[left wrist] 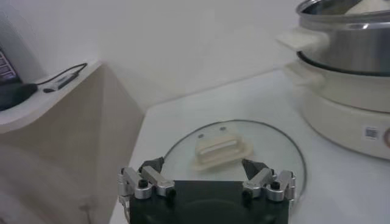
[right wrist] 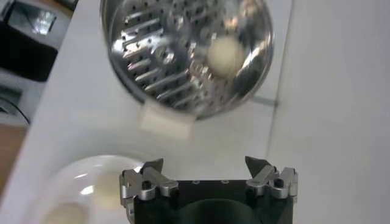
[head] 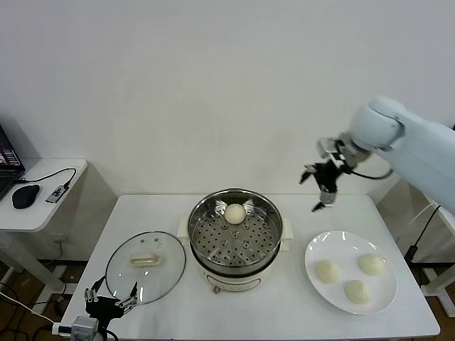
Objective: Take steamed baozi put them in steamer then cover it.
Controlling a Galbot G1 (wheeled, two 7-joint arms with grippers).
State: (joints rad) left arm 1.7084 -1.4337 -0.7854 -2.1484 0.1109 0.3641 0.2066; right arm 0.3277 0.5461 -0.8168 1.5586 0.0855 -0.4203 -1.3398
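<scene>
Lab-like room: bare white wall, white table, side desk with laptop.

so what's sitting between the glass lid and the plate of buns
The steamer stands between the glass lid and the plate, with one baozi already in its basket. The head view shows this.

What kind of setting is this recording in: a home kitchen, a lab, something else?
Probably a lab or test room set up as a kitchen task: a bare white table against a blank wall, holding only the steamer, its glass lid and a plate of buns, with a side desk carrying a mouse and cables.
</scene>
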